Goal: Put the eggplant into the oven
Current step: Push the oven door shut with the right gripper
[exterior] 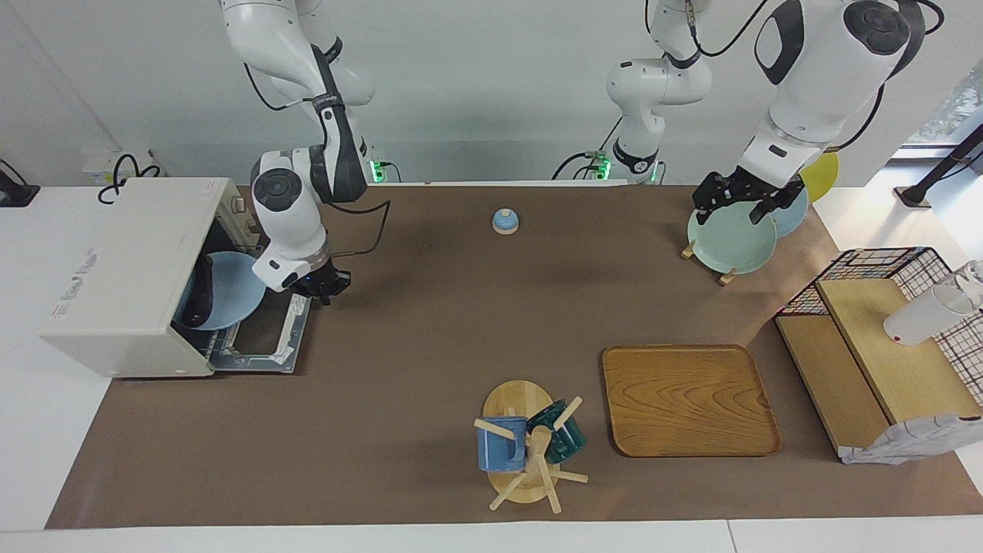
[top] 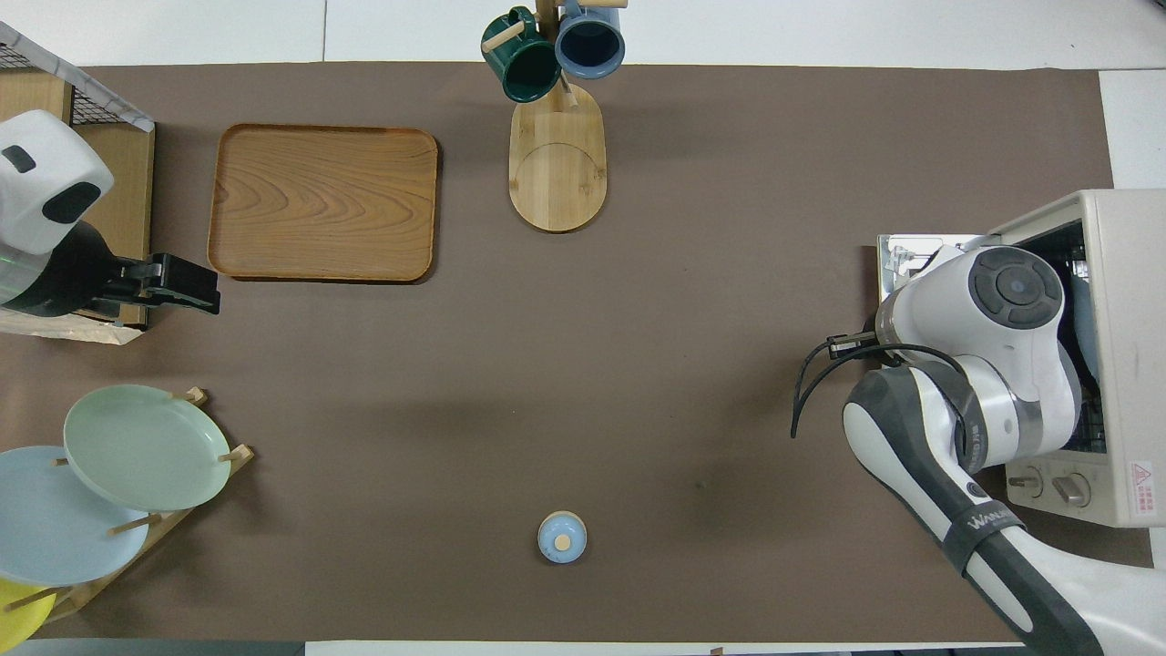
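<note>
Eggplant (exterior: 202,296): on blue plate (exterior: 230,290) inside oven (exterior: 127,276); I judge it light, glossy-slippery; grip mid-body. Right pincer (exterior: 321,286) pressed together, empty; left pincer (exterior: 736,201) spread.

High facing view, steep overhead view (half-turned) share the table (exterior: 430,322).

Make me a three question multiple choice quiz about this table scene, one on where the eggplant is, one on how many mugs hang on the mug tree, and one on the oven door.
1. The eggplant lies:
A on the wooden tray
B on a blue plate inside the oven
C in the right gripper

2. Mugs on the mug tree:
A one
B two
C four

3. The oven door is:
A dropped open
B shut
C missing

Answers:
1 B, the dark eggplant rests on the plate within the oven mouth.
2 B, one blue, one dark green.
3 A, it lies flat on the table before the oven.
</note>
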Robot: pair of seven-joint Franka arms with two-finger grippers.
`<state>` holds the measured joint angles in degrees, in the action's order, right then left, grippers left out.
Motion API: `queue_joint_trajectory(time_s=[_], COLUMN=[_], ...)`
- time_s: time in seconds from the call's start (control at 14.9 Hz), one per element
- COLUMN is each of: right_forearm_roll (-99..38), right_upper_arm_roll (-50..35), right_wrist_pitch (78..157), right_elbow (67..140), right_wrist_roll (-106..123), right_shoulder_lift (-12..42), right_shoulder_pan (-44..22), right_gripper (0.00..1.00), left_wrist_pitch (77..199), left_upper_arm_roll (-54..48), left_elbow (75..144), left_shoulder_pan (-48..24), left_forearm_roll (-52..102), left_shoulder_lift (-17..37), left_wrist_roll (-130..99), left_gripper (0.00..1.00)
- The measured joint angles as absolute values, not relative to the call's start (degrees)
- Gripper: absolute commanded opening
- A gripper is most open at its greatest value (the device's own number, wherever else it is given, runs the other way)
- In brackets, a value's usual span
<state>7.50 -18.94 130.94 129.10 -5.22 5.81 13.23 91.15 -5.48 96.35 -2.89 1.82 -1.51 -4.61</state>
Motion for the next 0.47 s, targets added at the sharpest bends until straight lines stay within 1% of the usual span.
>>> queue_joint_trajectory(time_s=[0.47], right_forearm_roll=[8.1], right_upper_arm_roll=[-18.9], right_wrist_pitch=[131.8], right_elbow=[130.5], right_wrist_roll=[-5.2], right_shoulder_lift=[6.1], right_shoulder_pan=[14.5], right_gripper=[0.00], left_wrist_pitch=[91.2], left_upper_arm_roll=[-5.5], left_elbow=[96.3], left_shoulder_pan=[-2.9], left_forearm_roll=[1.8], left_shoulder_lift=[-1.5], left_wrist_roll=[-4.6], left_gripper=[1.00])
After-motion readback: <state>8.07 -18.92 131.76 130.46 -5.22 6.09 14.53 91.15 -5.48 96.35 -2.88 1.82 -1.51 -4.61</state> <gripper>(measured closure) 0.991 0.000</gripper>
